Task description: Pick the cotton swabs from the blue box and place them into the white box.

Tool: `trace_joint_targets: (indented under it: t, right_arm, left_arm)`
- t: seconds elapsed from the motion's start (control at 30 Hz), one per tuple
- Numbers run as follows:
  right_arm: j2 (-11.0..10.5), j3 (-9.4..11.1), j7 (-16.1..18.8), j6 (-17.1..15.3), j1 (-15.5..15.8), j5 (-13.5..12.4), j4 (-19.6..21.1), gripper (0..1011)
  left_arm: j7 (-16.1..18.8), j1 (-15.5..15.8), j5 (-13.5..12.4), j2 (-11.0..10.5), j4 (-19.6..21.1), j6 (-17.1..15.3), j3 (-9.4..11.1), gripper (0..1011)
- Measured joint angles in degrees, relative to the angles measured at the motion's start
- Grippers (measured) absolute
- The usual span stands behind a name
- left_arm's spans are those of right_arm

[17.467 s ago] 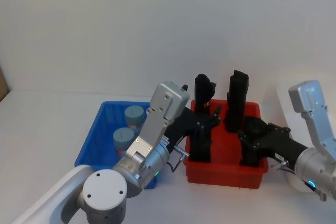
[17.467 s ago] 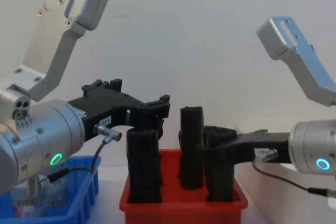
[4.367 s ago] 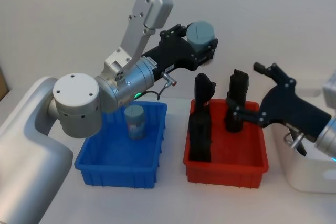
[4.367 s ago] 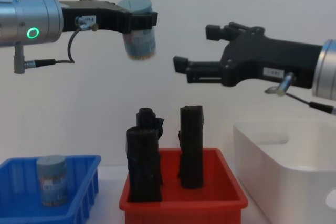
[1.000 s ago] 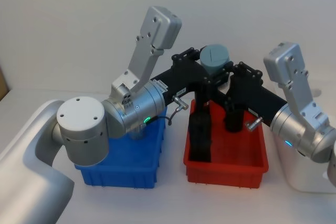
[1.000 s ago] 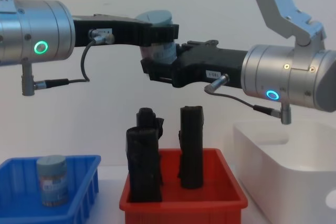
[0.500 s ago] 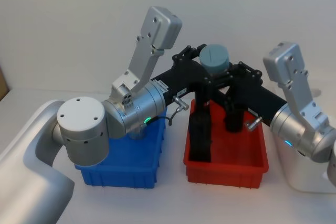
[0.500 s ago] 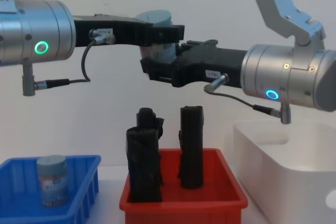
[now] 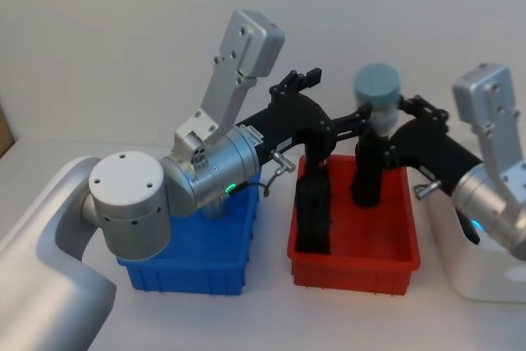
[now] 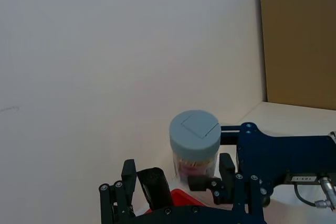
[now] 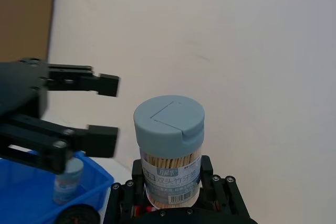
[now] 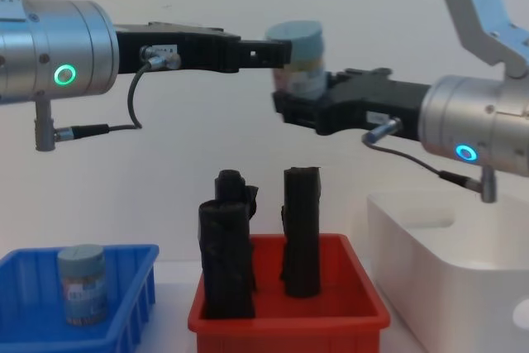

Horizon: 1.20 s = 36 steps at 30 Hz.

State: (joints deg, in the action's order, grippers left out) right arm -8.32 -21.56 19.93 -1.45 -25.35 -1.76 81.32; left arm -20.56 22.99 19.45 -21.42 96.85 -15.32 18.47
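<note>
One tub of cotton swabs [image 9: 376,85] [image 12: 299,57] is held upright in the air above the red bin, with my right gripper [image 9: 380,127] [image 11: 169,195] shut on its clear lower part. My left gripper [image 9: 327,98] [image 12: 279,52] stands open just left of that tub, its fingers apart from it. A second tub [image 12: 83,283] [image 11: 67,181] stands in the blue box [image 12: 128,320] [image 9: 185,267]; in the head view my left arm hides it. The white box [image 9: 481,281] [image 12: 450,266] sits at the right, below and right of the held tub.
A red bin [image 9: 353,262] [image 12: 285,318] with tall black rolls [image 12: 302,229] stands between the blue box and the white box, directly under both grippers. A pale wall lies behind.
The tub has passed from my left gripper to my right. The left fingers have opened off it, and the right gripper has carried it to the right, away from the left one.
</note>
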Motion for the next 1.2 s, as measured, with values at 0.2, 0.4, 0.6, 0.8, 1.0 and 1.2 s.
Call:
trace_joint_targets:
  t: [0.2,0.4,0.6,0.8,1.0,1.2]
  right_arm:
    - [-1.02,1.12,-3.84,-0.88,1.19,-1.90,0.68,626]
    - [-1.93,2.16,-7.43,-1.72,2.28,-3.72,1.21,626]
    - [-2.93,3.48,-11.57,-3.03,3.54,-5.92,1.60,626]
    - [-3.81,4.89,-15.86,-5.22,4.48,-8.37,1.66,626]
    - [-4.44,6.26,-19.70,-8.24,4.93,-10.78,1.09,626]
    - [-4.80,7.52,-22.73,-12.19,4.87,-12.98,-0.17,626]
  left_arm:
    - [0.01,0.00,0.00,0.00,0.00,-0.01,0.00,1003]
    - [0.02,0.00,0.00,0.00,0.00,-0.01,0.00,1003]
    - [0.02,0.00,0.00,0.00,0.00,-0.01,0.00,1003]
    - [0.03,0.00,0.00,0.00,0.00,-0.01,0.00,1003]
    - [0.03,0.00,0.00,0.00,0.00,-0.01,0.00,1003]
    - [0.03,0.00,0.00,0.00,0.00,-0.01,0.00,1003]
